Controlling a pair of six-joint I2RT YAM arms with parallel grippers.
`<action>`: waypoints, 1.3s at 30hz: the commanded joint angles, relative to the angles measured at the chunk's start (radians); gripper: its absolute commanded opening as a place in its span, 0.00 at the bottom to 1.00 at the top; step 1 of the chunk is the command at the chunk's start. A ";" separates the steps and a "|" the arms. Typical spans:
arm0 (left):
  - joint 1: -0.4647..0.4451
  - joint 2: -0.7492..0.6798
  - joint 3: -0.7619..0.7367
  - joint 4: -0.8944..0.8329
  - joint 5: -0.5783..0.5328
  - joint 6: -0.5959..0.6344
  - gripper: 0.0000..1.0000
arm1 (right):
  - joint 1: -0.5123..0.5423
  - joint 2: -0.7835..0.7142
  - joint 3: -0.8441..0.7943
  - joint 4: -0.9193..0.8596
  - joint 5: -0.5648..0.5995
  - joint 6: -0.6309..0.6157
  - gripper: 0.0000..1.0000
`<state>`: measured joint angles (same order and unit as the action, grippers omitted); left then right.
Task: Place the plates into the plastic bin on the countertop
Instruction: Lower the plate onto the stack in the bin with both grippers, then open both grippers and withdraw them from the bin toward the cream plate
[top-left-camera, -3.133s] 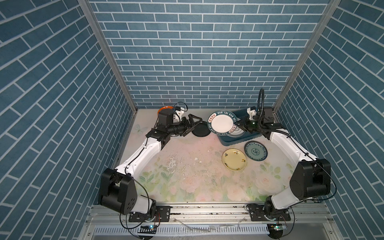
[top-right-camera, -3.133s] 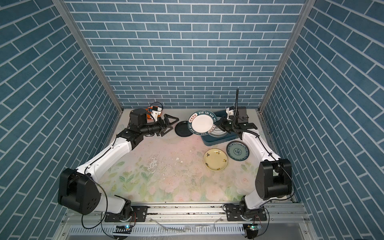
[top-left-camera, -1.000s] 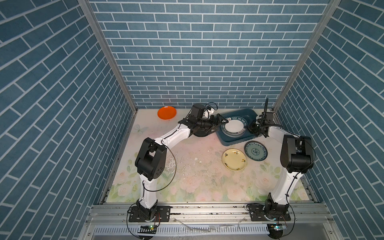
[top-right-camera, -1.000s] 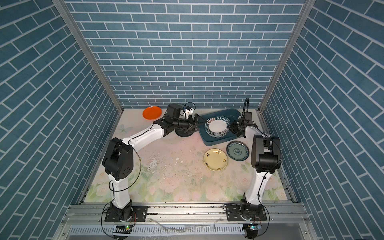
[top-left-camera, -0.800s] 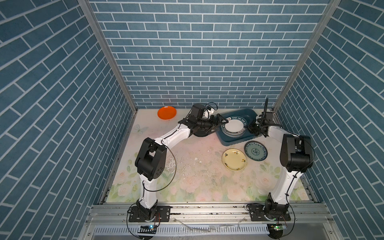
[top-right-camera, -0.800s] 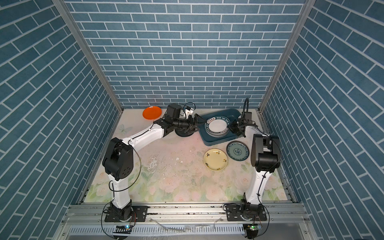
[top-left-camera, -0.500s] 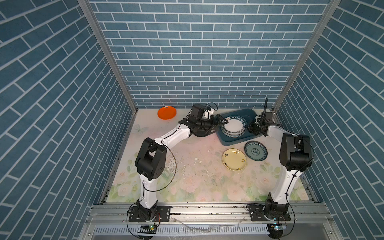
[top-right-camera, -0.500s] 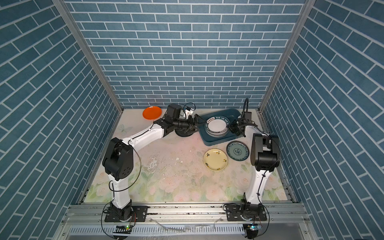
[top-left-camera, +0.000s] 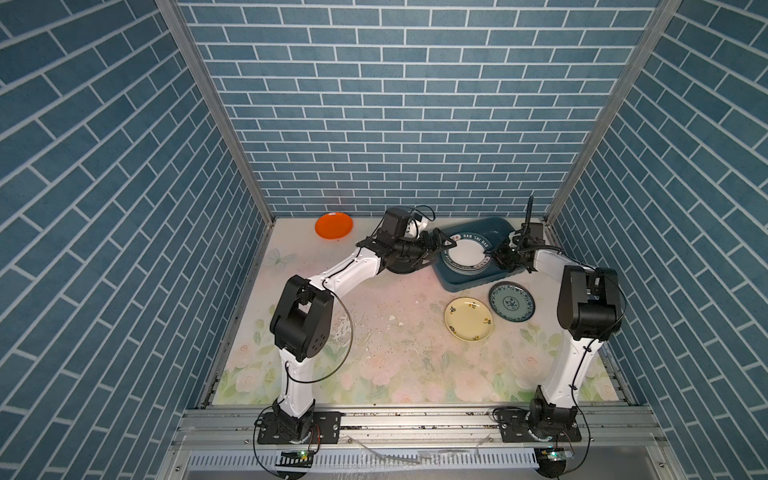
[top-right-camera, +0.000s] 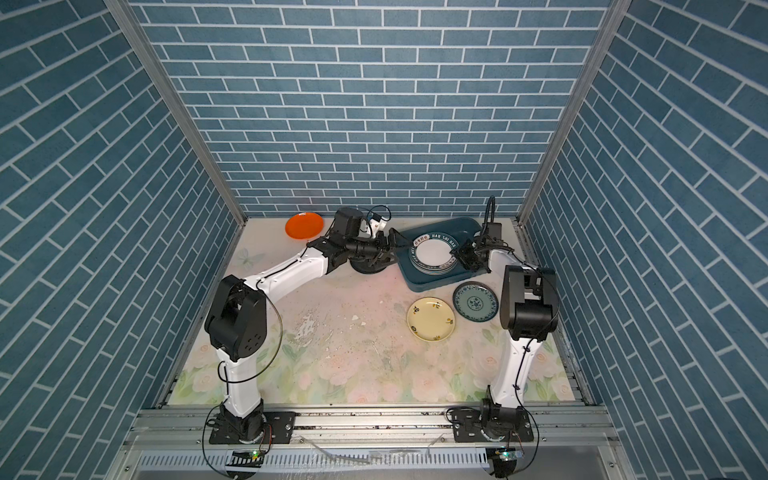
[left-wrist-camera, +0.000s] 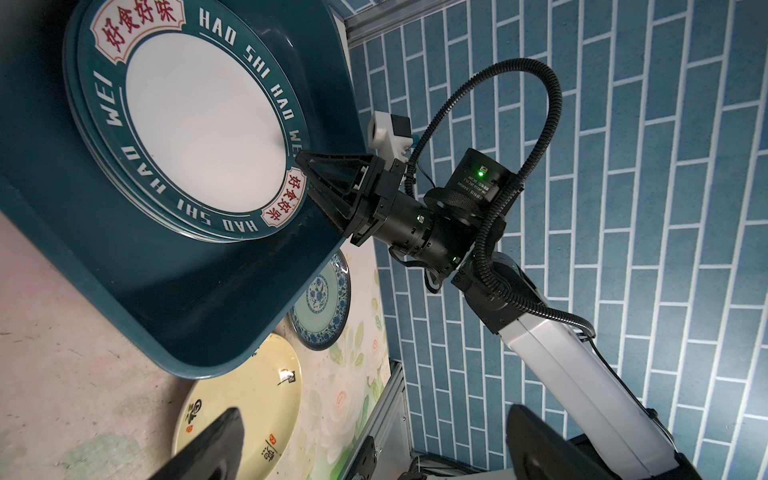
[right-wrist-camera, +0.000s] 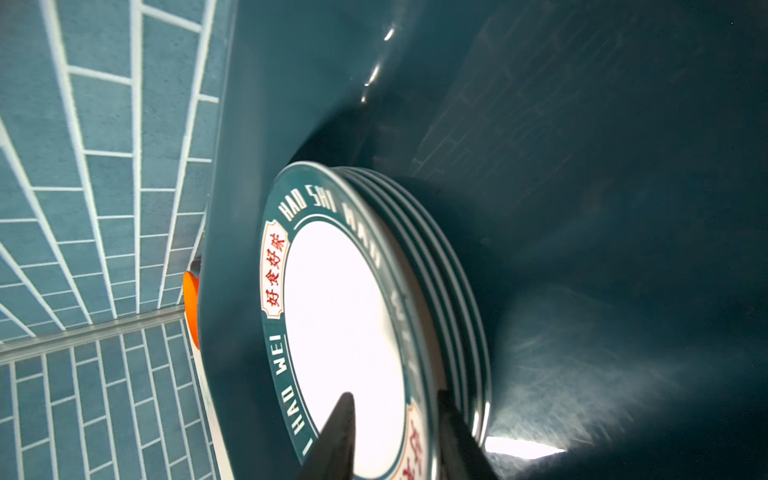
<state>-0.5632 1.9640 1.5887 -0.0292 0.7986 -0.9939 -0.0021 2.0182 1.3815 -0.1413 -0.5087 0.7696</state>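
your right gripper (left-wrist-camera: 305, 171) has its jaws slightly apart astride the rim of the topmost white, teal-lettered round plate (top-left-camera: 465, 254) in the dark teal plastic bin (top-left-camera: 456, 283) on the flowered countertop (top-left-camera: 374, 328), while your left gripper (top-left-camera: 443, 242) gapes wide just beside the bin.

From high above the front rail (top-left-camera: 415, 420), in both top views, looks down on the whole table (top-left-camera: 395, 332), far off, facing the back wall (top-left-camera: 395, 124). From the left wrist, looks close across the bin (left-wrist-camera: 187, 291) toward the right tool (left-wrist-camera: 305, 174). From the right wrist, sits very near the top plate (right-wrist-camera: 340, 316) inside the same bin.
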 joint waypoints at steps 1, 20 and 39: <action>0.000 -0.002 -0.010 0.002 0.008 0.008 1.00 | 0.002 0.002 0.026 -0.037 0.016 -0.030 0.38; 0.000 -0.030 -0.047 0.025 -0.002 0.010 1.00 | 0.002 -0.046 0.123 -0.218 0.111 -0.167 0.60; 0.000 -0.217 -0.195 -0.158 -0.159 0.204 1.00 | 0.028 -0.390 0.010 -0.371 0.106 -0.335 0.83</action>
<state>-0.5625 1.7866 1.4265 -0.1471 0.6880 -0.8383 0.0151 1.7004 1.4406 -0.4416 -0.4068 0.4973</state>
